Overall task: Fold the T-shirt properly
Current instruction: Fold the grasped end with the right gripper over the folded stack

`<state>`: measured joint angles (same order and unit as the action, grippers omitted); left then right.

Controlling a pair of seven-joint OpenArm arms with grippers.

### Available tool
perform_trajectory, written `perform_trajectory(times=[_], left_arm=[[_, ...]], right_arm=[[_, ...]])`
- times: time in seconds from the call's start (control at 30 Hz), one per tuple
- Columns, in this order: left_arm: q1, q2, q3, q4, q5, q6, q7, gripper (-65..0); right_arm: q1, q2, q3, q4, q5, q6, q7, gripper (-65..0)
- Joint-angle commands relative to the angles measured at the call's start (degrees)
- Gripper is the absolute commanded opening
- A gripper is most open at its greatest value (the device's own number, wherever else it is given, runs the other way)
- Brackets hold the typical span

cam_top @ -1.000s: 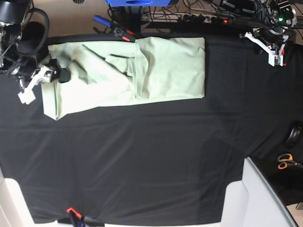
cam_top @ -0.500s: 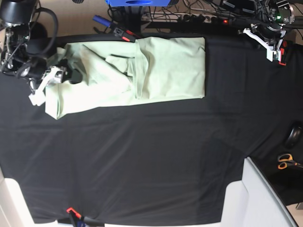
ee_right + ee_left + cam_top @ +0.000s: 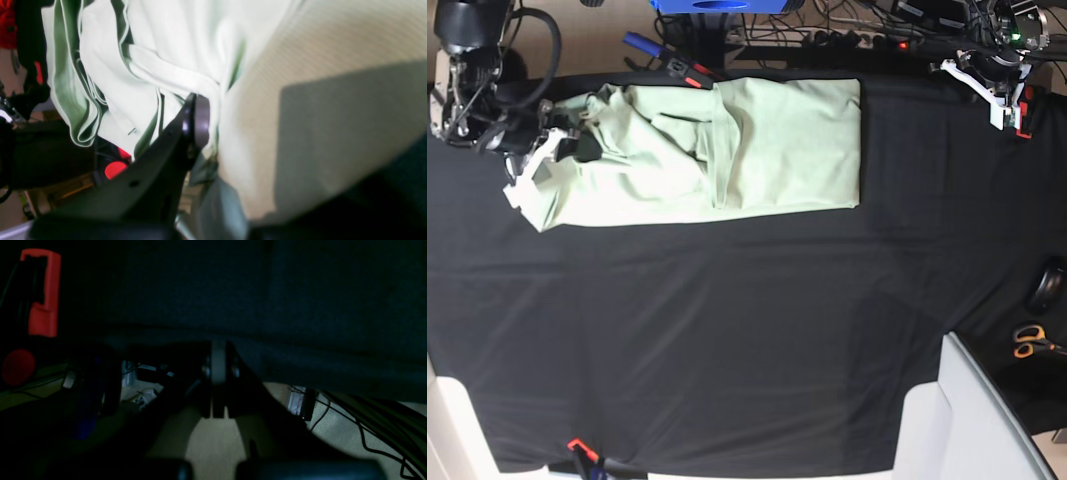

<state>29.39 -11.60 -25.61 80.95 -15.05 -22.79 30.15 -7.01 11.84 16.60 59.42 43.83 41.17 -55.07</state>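
Base view: the T-shirt (image 3: 727, 150) lies partly folded along the far edge of the black table cloth (image 3: 727, 330), its right end flat and square, its left end bunched and raised. The right gripper (image 3: 562, 150) sits at that bunched end, jaws pressed together on a fold of the shirt; the right wrist view shows one dark pad (image 3: 200, 121) tight against pale cloth (image 3: 173, 50), though the opposing finger is hidden, so how many layers are pinched cannot be told. The left gripper (image 3: 999, 95) hangs at the far right corner, well apart from the shirt; in its wrist view the fingertips (image 3: 218, 373) meet with nothing between them.

Risks, as judged from this moment:
- A shallow or single-layer pinch may slip as the end is carried over, dropping the fold short.
- With only one point held, the unheld corner of the left end is likely to sag and trail, giving a skewed fold.
- Nothing pins the flat right end; a hard pull could drag the whole shirt and disturb the central fold.
- The shirt's far edge lies just beside the red-tipped clamp (image 3: 689, 73) at the table edge and could snag there.
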Motion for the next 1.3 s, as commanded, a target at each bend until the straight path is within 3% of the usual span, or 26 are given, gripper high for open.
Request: perform_trajectory(times=[0.0, 0.13, 0.43, 0.7, 0.87, 0.93, 1.17, 1.27], left_arm=[[0.3, -0.8, -0.4, 0.9, -0.2, 0.0, -1.0, -65.0], [0.3, -0.8, -0.4, 0.9, -0.2, 0.0, -1.0, -65.0], [0.3, -0.8, -0.4, 0.9, -0.2, 0.0, -1.1, -65.0], [0.3, -0.7, -0.3, 1.0, -0.2, 0.0, -1.1, -65.0], [0.3, -0.7, -0.3, 1.1, -0.2, 0.0, -1.1, -65.0], [0.3, -0.7, -0.3, 1.1, -0.2, 0.0, -1.1, -65.0], [0.3, -0.6, 0.1, 2.6, -0.2, 0.0, -1.0, -65.0], [0.5, -0.6, 0.1, 4.0, -0.2, 0.0, -0.7, -65.0]], right_arm=[[-0.3, 0.6, 0.1, -0.1, -3.7, -1.2, -2.1, -64.7], [0.5, 3.2, 0.1, -0.4, -3.7, -1.2, -0.3, -64.7], [2.9, 12.6, 0.1, -0.4, -3.7, -1.2, 0.6, -64.7], [3.4, 16.0, -0.2, 0.3, -3.8, -1.2, 0.6, -64.7], [1.4, 15.3, -0.1, 7.9, -8.2, -1.2, 0.6, -64.9], [0.9, 13.2, -0.1, 11.5, -11.2, -1.7, 0.3, -64.9], [-1.3, 6.3, -0.1, 21.0, -27.2, -12.6, 0.3, -64.9], [-2.4, 2.4, -0.1, 26.8, -36.1, -14.8, 0.3, -64.9]])
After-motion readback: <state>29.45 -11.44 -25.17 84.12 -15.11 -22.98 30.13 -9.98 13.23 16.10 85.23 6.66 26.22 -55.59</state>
